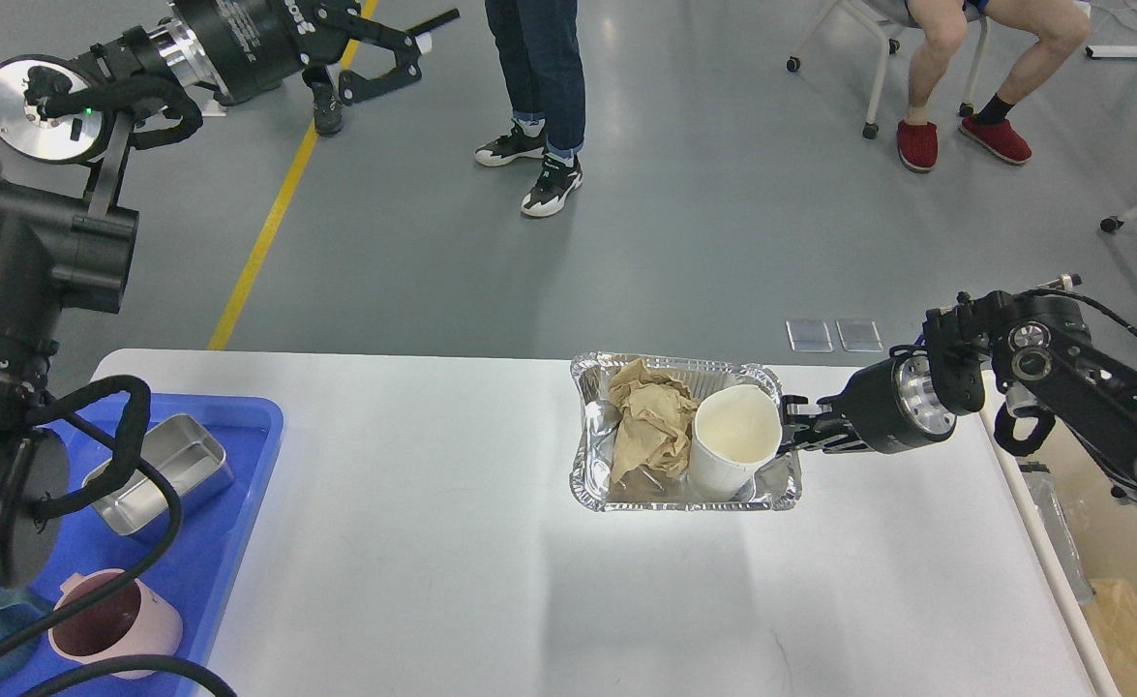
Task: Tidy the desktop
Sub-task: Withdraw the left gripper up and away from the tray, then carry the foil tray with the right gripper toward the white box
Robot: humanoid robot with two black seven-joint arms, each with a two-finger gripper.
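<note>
Beside the paper cup, right end effector grip unclear; left spread, empty.

White lettering shows on the left arm near the top edge, too cut off to read. White letters at the bottom-left corner are likewise partly hidden and unreadable.

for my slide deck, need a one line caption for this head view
Right gripper at the rim of a foil tray holding a paper cup and crumpled paper.
</note>
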